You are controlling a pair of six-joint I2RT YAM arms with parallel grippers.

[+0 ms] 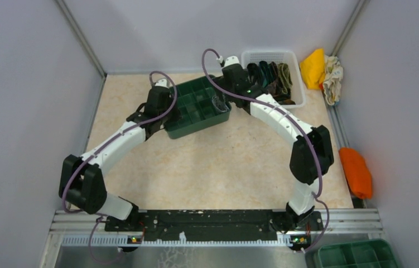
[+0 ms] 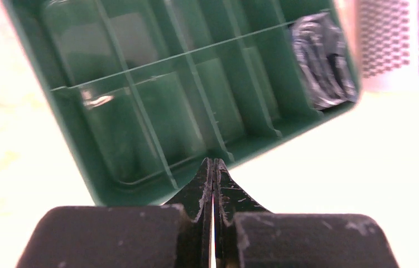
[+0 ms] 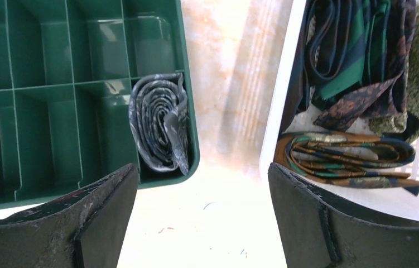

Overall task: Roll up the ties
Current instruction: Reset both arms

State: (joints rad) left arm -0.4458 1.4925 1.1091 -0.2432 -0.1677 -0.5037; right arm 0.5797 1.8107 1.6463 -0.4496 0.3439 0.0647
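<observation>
Right wrist: right hand point(image 3: 201, 173) spread between green tray point(image 3: 187, 84), white basket point(image 3: 285, 84) of ties point(image 3: 352, 61); left hand point(image 2: 213, 164) pressed together.

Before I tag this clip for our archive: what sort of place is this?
Probably a robot test cell: plain grey partition walls box in a table, robot arms are bolted to a metal rail, and ties wait in a white basket.

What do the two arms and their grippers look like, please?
Both the left arm and right arm have white links joined by bulky black joints, with a purple cable looping along each. The left gripper and right gripper have black, tapered, scuffed fingers.
</observation>
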